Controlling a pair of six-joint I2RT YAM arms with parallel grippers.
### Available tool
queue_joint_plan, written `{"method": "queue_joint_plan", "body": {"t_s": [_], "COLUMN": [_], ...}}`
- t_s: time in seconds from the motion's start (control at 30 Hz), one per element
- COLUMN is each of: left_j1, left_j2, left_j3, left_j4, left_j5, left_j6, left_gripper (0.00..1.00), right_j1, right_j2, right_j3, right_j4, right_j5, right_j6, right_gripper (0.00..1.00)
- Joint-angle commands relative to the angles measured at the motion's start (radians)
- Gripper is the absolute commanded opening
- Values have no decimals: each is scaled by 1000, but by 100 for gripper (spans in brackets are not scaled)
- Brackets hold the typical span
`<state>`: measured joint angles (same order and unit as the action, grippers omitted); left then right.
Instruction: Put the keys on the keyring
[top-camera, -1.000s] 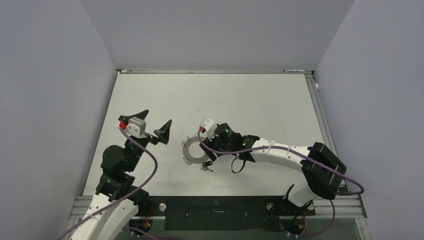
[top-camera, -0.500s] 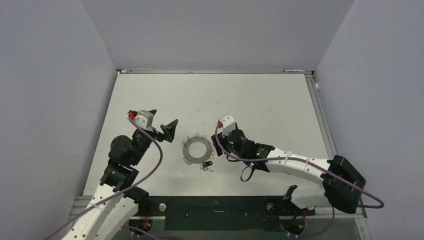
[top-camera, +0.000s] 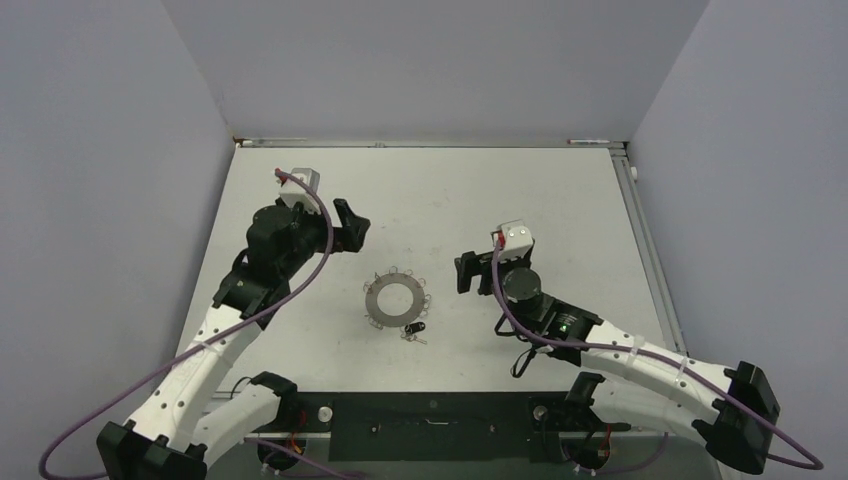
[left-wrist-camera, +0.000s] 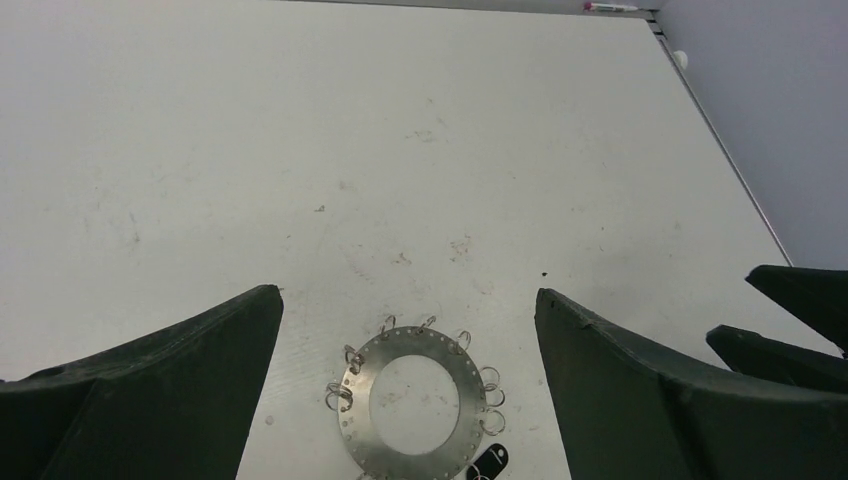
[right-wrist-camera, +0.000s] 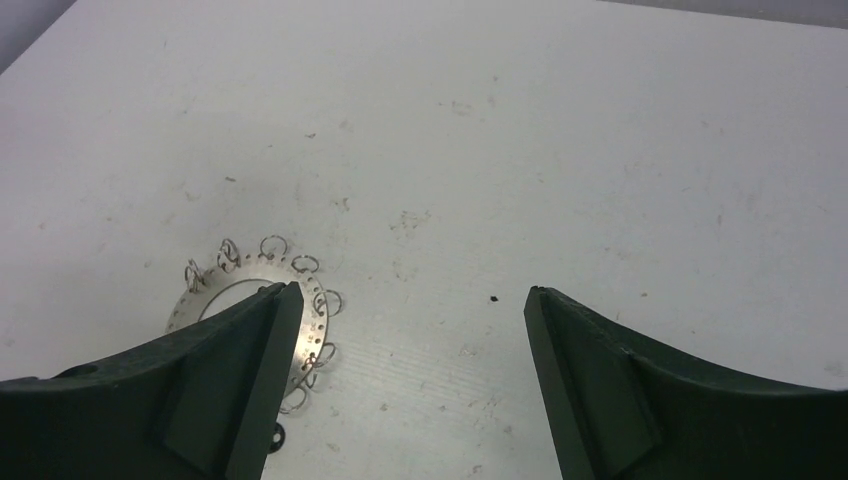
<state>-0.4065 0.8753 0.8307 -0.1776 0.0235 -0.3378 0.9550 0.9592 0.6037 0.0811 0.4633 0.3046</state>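
Flat on the surface, near the middle: keyring, with a black-headed key just beside its near-right rim. Left tool to the far left of the ring, spread wide, holding nothing. Right tool off right, equally wide, empty.

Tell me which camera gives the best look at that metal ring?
The left wrist view: the keyring lies almost whole and close, wire loops clear. The top view shows it whole but small; in the right wrist view a finger hides part.
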Motion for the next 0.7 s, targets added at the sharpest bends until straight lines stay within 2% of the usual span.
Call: {"method": "queue_joint_plan", "body": {"t_s": [0.0, 0.17, 0.23, 0.4, 0.53, 0.67], "left_j1": [40, 100, 106, 105, 104, 104], "left_j2": [93, 110, 104, 23, -43, -65], "left_j3": [125, 145, 151, 109, 60, 47], "left_j4": [-192, -229, -239, -196, -138, -119], "left_j5": [1, -15, -64, -171, -176, -165], "left_j6": [-83, -90, -60, 1, 44, 51], "left_gripper": [96, 96, 96, 96, 96, 96], "right_j1": [-4, -4, -4, -4, -3, -3], "right_j2": [-71, -121, -130, -130, -128, -107], "right_j3": [-14, 0, 13, 29, 35, 11], "right_j4": [-24, -101, -155, -221, -214, -102], "right_j5": [152, 370, 442, 533, 446, 152], "right_j6": [37, 138, 177, 180, 136, 5], "right_gripper": [85, 86, 90, 94, 96, 96]}}
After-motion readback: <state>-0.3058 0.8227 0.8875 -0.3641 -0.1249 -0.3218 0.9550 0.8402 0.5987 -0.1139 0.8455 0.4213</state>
